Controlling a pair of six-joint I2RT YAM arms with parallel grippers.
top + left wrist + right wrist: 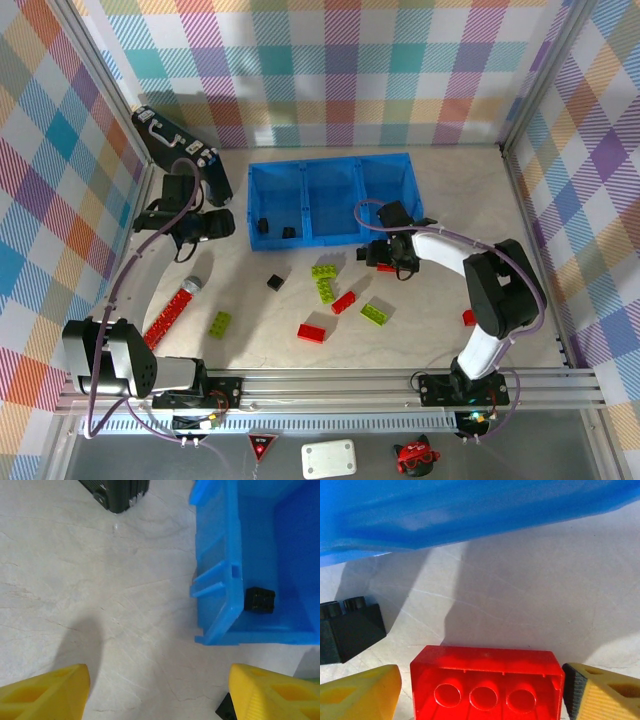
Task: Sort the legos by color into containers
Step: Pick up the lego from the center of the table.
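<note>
Lego [485,682], red, between right tool's [480,680] parted jaws near bin [470,515]

This is a robotics lab test cell. A pale marble-patterned counter [440,200] is boxed in by flat wall panels printed in multicolour plaid [340,70], held by bare aluminium frame posts [98,60]. Two white-and-black robot arms, left [140,290] and right [480,265], are bolted to a slotted aluminium rail [330,385] at the near edge, with purple cables [93,405] looping along them. Small red, lime green and black studded plastic bricks [311,333] lie loose on the counter near a blue plastic three-compartment bin [330,238].
</note>
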